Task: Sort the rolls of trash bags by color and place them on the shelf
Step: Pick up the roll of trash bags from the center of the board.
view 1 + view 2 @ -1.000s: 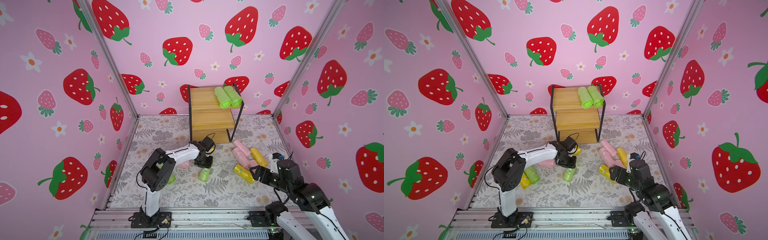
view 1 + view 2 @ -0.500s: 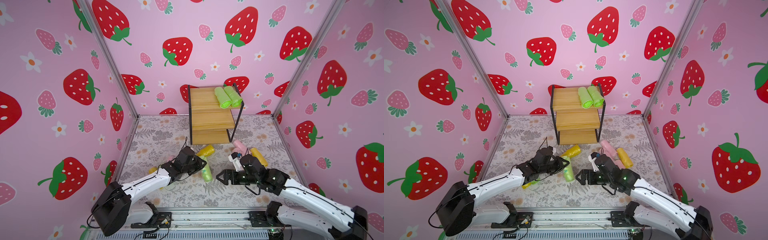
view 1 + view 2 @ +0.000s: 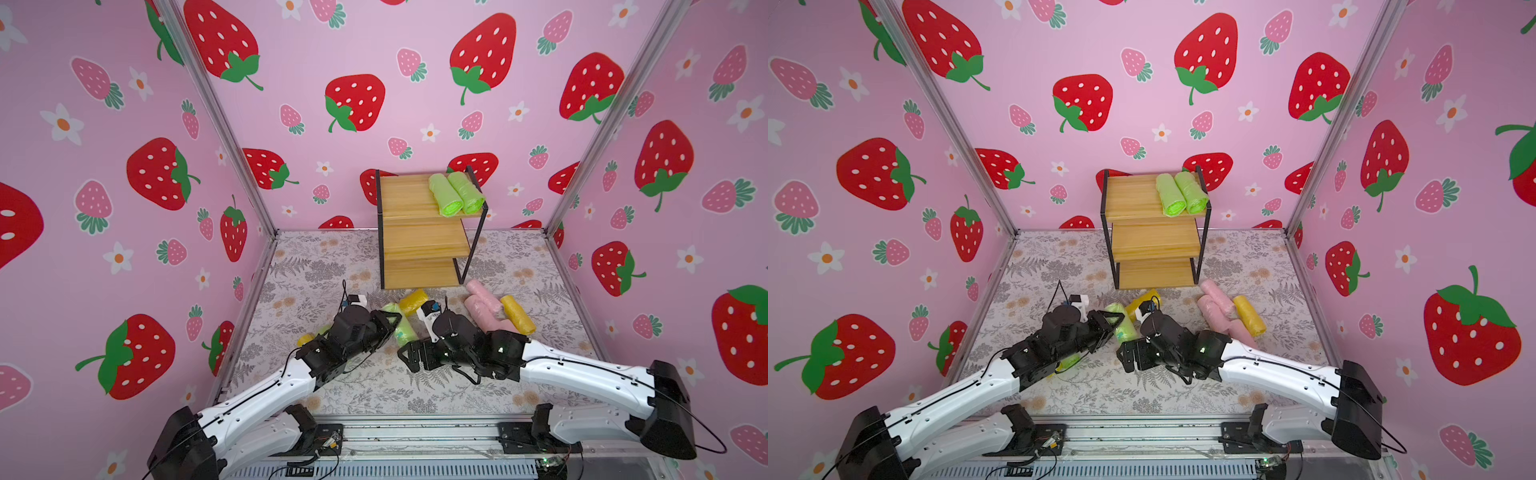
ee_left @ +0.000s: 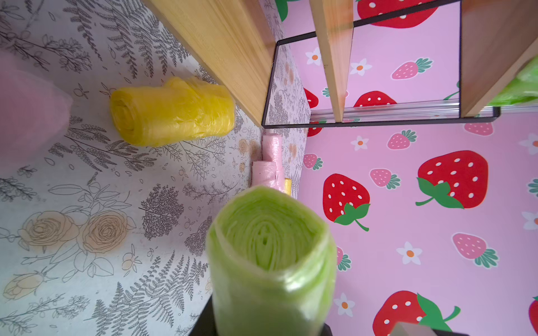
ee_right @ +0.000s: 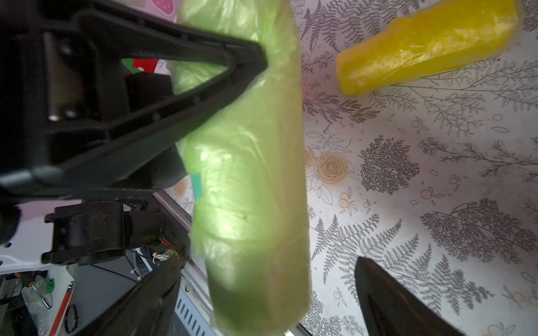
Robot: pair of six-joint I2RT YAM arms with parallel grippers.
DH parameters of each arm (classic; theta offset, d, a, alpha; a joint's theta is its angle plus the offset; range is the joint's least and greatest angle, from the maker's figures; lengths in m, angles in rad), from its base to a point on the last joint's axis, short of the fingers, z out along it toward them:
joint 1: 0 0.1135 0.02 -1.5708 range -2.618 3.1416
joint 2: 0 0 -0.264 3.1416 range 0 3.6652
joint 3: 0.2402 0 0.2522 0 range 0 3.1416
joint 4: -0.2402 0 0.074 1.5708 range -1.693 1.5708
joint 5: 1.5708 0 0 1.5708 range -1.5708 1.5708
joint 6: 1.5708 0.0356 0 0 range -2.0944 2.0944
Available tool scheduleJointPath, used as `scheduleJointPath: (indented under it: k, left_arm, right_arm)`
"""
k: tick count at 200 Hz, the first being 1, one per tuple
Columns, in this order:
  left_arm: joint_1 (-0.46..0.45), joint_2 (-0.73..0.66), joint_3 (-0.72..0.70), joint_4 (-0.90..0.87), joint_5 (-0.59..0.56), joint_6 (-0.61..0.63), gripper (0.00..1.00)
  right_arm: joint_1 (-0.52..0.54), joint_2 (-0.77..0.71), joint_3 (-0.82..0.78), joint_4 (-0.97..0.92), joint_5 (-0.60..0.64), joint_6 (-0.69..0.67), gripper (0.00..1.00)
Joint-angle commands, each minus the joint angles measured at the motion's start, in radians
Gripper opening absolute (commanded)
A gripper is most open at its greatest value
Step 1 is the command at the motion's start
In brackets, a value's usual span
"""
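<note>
Right gripper has advanced to frame centre, spread wide astride the green roll. Left gripper clamps it, long axis pointing up-frame toward the shelf.

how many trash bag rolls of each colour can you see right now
green rolls: 4 (two on the shelf, top one; one in the left gripper; one half under the left arm)
yellow rolls: 3
pink rolls: 4 (one just a blur in the left wrist view)
total: 11 in view
</note>
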Motion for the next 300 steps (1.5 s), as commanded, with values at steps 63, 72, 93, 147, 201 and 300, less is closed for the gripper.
scheduleJointPath:
  k: [63, 72, 93, 147, 201, 300]
  left_arm:
    - [-0.023, -0.025, -0.048, 0.088, -0.013, -0.057, 0.00]
    - [-0.023, -0.033, -0.051, 0.088, -0.013, -0.060, 0.00]
    - [-0.023, -0.052, -0.065, 0.094, -0.022, -0.065, 0.00]
    - [-0.028, -0.084, -0.097, 0.126, -0.040, -0.082, 0.00]
    - [-0.033, -0.156, -0.105, 0.076, -0.079, -0.079, 0.00]
    - [-0.028, -0.265, 0.004, -0.253, -0.219, 0.091, 1.00]
  right_arm:
    - [0.008, 0.060, 0.056, 0.021, 0.046, -0.032, 0.83]
    - [0.008, 0.069, 0.064, 0.020, 0.042, -0.037, 0.78]
    - [0.008, 0.073, 0.071, 0.013, 0.030, -0.034, 0.55]
    - [0.011, 0.047, 0.007, 0.039, -0.017, 0.021, 0.46]
    - [0.023, 0.151, 0.047, 0.071, -0.085, 0.019, 0.33]
    - [-0.061, -0.016, 0.029, -0.010, 0.033, 0.041, 0.00]
